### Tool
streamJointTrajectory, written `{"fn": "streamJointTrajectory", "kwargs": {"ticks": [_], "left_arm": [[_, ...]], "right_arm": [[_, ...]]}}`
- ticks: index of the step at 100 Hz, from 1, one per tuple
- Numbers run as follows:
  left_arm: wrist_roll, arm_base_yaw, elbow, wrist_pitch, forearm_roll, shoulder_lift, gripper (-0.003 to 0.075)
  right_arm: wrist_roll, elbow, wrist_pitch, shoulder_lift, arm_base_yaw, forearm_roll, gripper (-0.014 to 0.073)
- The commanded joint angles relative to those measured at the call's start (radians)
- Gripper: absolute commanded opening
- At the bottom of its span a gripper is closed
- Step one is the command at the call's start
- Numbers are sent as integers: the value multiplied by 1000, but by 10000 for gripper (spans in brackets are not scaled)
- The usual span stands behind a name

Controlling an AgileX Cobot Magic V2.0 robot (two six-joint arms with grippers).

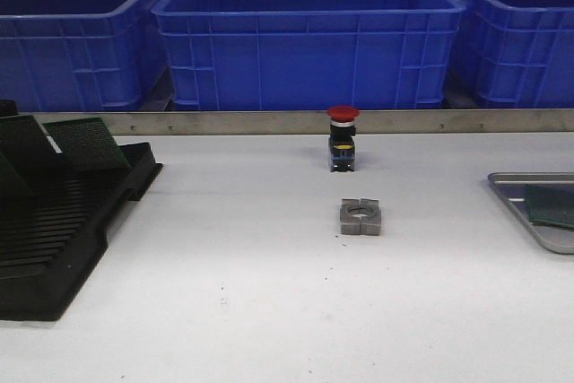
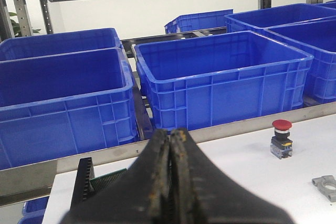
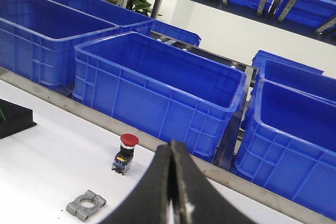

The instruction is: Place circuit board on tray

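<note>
1. Several thin green perforated circuit boards (image 1: 85, 143) stand tilted in the black slotted plastic rack (image 1: 63, 239) at the counter's left edge. Another green circuit board (image 1: 549, 204) already lies flat in the shallow grey metal tray (image 1: 511, 187) at the counter's right edge.
2. The left gripper (image 2: 170, 145) is up above the counter, its fingers pressed together and holding nothing. The right gripper (image 3: 171, 156) is the same, its fingers together and empty. Neither arm shows in the front view.
3. A racked board looks light, stiff and flat, so I judge that weight is no concern; the risk is bending it or scraping its face.
4. The best hold seems to be the exposed upper edge that sticks out of the rack, with one finger on each face and a firm but gentle pinch, since the smooth faces may slip.
5. It probably should be lifted along the slot's lean, because a sideways pull could jam it against the ribs.
6. A red-capped push button (image 1: 343, 138) and a grey metal clamp block (image 1: 360, 216) stand mid-counter between the rack and the tray, so a carried board should pass above them.
</note>
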Motion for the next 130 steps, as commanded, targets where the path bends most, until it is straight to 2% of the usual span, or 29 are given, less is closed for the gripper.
{"fn": "streamJointTrajectory", "kwargs": {"ticks": [1,36,47,52,57,59,62,69,76,85,89,101,114,130], "left_arm": [[-8,2,-25,-31,-26,10,-17],[-8,2,-25,-33,-23,10,-17],[-17,2,18,-137,6,10,-17],[-114,2,41,-155,89,10,-17],[-312,2,68,-160,285,6,-17],[-418,2,80,-160,346,4,-17],[-606,2,97,-160,513,-1,-17],[-932,2,142,-160,834,-30,-17],[-1098,2,195,-162,1025,-77,-17],[-1139,2,282,-202,1080,-161,-17],[-1139,7,275,-109,1090,-184,-17],[-1157,25,277,-97,1145,-180,-17],[-1307,34,277,-82,1246,-180,-17],[-1313,34,277,-79,1246,-180,-17]], "right_arm": [[-9,-27,-26,9,0,36,-60],[-9,-27,-26,9,0,36,-60],[-9,-27,-26,9,0,36,-60],[-9,-27,-26,9,0,36,-60],[-9,-27,-26,9,0,36,-60],[-9,-27,-25,9,0,36,-60],[-9,-27,-25,9,0,36,-60],[-9,-27,-25,9,0,36,-60],[-9,-27,-25,9,0,36,-60],[-9,-27,-26,9,0,36,-60],[-9,-27,-28,9,0,36,-60],[-9,-27,-23,9,0,36,-60],[-9,-27,-24,9,0,36,-60],[-9,-27,-25,9,0,36,-60]]}}
